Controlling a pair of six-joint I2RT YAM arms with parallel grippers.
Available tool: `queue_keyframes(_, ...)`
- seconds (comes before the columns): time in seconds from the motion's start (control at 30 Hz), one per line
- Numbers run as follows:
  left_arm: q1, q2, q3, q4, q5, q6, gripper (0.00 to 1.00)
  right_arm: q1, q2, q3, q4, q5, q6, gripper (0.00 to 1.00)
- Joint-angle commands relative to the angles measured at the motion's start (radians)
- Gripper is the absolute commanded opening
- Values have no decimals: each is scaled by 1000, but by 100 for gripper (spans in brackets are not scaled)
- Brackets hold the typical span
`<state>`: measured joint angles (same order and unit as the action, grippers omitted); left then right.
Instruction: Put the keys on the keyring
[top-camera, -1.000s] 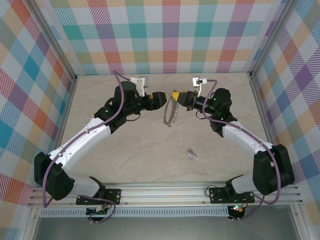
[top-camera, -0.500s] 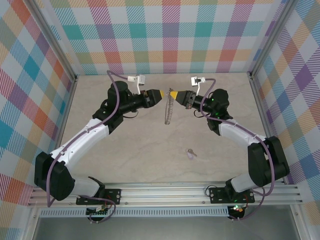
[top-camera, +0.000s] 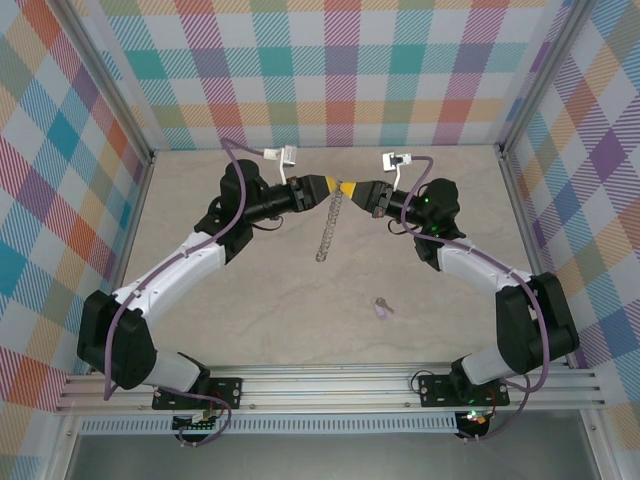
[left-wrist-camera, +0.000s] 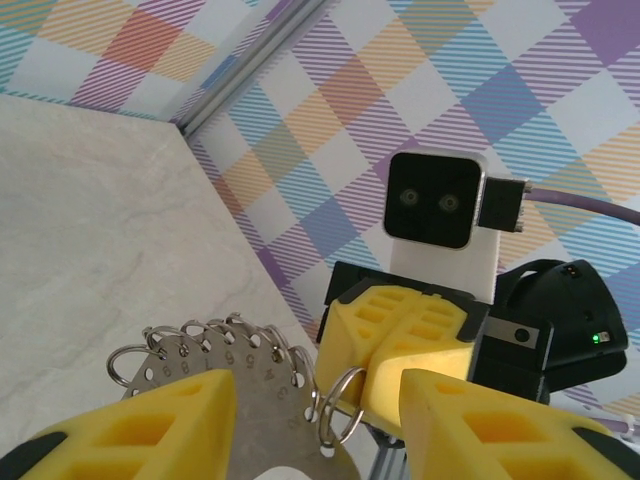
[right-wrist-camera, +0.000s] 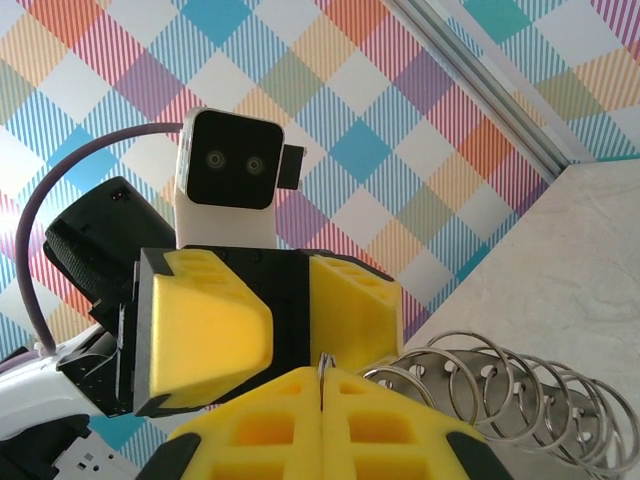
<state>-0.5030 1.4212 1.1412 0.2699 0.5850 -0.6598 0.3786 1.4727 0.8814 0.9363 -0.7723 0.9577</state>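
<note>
Keyring (top-camera: 327, 228): grey metal ring edged with small wire loops, hanging off the table, top end up between the two yellow-tipped grippers and its length trailing down towards the near side.
Right gripper (top-camera: 351, 189): clamped tight on the top of the keyring, on its right side. From its own wrist camera the two yellow fingers sit pressed together with a thin metal edge pinched in the seam and the wire loops fanning out beside them.
Left gripper (top-camera: 330, 190): nose to nose with the right one, on the keyring's left side. Its jaws stand about half apart, one finger (left-wrist-camera: 150, 425) on each side of the ring's upper end. The left wrist camera shows the flat plate and loops between the fingers, with a gap between the loops and one finger. I can't tell whether the other finger presses on the plate.
Key (top-camera: 381, 308): tiny, pale lilac head, lying flat on the table, well apart from the keyring, below its hanging end and a little to the right. Neither gripper touches it and it is not on the ring.
Table (top-camera: 250, 310): pale, marbled, bare under the keyring.
Walls (top-camera: 330, 70): bright plaid panels behind the keyring and to both sides of it.
</note>
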Motion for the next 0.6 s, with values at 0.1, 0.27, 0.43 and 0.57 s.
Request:
queue_keyframes(0.1, 3, 10, 0, 82, 62, -26, 46, -7, -37, 41, 73, -14, 18, 0)
queue_keyframes(0.27, 0, 15, -6, 84, 66, -24, 45, -7, -39, 42, 78, -12, 23, 0)
queue_keyframes(0.43, -3, 18, -9, 90, 73, -22, 43, -7, -43, 42, 76, -12, 23, 0)
queue_keyframes(0.57, -9, 24, -5, 92, 78, -17, 40, -7, -46, 42, 73, -13, 24, 0)
